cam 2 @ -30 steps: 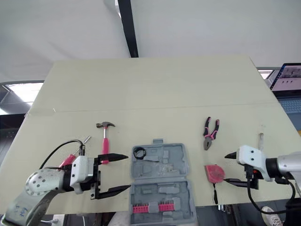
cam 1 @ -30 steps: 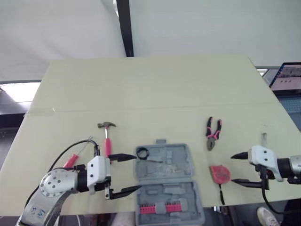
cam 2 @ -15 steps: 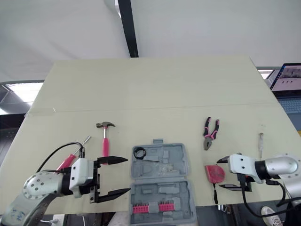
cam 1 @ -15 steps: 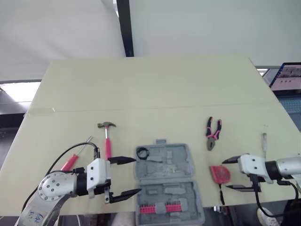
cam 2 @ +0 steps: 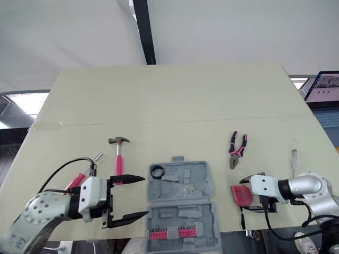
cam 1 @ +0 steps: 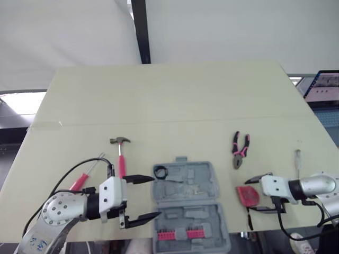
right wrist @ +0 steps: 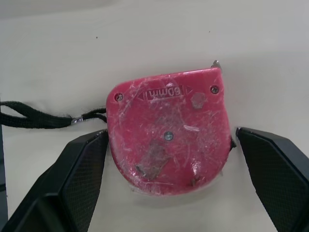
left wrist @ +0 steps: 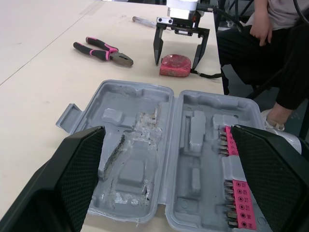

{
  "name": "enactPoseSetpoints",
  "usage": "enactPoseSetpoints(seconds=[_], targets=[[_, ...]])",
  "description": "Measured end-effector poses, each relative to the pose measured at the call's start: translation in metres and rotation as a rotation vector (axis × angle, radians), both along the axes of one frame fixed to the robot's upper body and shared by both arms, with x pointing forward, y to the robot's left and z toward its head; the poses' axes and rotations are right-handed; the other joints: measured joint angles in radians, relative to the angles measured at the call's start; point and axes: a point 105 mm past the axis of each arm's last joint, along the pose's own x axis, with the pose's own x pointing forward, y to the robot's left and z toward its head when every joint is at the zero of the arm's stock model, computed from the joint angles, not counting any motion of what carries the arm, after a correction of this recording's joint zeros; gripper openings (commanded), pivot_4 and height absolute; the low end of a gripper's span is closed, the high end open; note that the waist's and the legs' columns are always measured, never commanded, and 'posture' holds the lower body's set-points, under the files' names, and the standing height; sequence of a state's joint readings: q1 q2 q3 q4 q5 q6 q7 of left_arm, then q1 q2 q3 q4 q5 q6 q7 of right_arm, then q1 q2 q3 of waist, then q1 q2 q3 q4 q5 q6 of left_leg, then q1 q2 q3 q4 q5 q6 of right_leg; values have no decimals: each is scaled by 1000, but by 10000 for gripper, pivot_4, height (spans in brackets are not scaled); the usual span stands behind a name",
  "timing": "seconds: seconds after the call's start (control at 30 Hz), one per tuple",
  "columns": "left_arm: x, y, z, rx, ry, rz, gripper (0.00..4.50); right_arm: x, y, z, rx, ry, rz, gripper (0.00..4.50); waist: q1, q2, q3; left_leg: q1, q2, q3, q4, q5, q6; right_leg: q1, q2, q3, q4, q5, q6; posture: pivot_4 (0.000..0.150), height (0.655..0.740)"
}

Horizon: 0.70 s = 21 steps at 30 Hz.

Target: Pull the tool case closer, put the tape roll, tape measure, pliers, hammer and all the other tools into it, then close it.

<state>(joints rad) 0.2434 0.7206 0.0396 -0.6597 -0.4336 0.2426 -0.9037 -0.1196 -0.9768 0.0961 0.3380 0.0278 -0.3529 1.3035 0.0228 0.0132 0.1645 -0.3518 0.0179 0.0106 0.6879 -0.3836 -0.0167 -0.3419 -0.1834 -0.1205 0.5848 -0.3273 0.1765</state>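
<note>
The grey tool case (cam 1: 188, 203) lies open near the table's front edge, with a black tape roll (cam 1: 160, 171) in its far half and pink bits in its near half. My left gripper (cam 1: 157, 196) stands open at the case's left side, its black fingers (left wrist: 72, 179) framing the case (left wrist: 159, 145). My right gripper (cam 1: 248, 194) is open, one finger on each side of the red tape measure (right wrist: 169, 145), which lies flat on the table right of the case. The hammer (cam 1: 121, 153) lies left of the case. The pliers (cam 1: 240, 149) lie beyond the tape measure.
A red-handled screwdriver (cam 1: 82, 180) lies at the far left beside my left arm. A small slim tool (cam 1: 297, 157) lies at the right. A screen (cam 1: 323, 87) stands past the table's right edge. A seated person (left wrist: 275, 48) is near the table's right end.
My right gripper has moved left along the table and now has its fingers on both sides of the tape measure. My left gripper has barely moved.
</note>
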Motion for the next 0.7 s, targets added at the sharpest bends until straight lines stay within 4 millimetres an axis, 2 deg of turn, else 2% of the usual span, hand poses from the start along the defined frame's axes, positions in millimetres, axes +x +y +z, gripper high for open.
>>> enactPoseSetpoints(seconds=[0.13,0.23,0.27,0.3,0.7], targets=[[1,0,0,0,8,7,45000,0,0,0,-2,2,1,44522,0,0,0,0,0,0,0,0,0,0,0,0,0,0,0,1500,7400],[1,1,-1,-1,12,8,45000,0,1,0,-1,2,3,35798,0,0,0,0,0,0,0,0,0,0,0,0,0,0,0,1500,7400],[1,1,-1,-1,13,8,45000,0,1,0,0,2,6,31074,-1,0,0,0,0,0,0,0,0,0,0,0,0,0,0,1500,7400],[1,0,-1,-2,14,7,45000,0,1,0,0,1,7,29792,-1,0,0,0,0,0,0,0,0,0,0,0,0,0,0,1500,7400],[1,0,0,-8,9,9,45000,4,2,4,1,16,-38,29794,-1,0,0,0,0,0,0,0,0,0,0,0,0,0,0,1500,7400]])
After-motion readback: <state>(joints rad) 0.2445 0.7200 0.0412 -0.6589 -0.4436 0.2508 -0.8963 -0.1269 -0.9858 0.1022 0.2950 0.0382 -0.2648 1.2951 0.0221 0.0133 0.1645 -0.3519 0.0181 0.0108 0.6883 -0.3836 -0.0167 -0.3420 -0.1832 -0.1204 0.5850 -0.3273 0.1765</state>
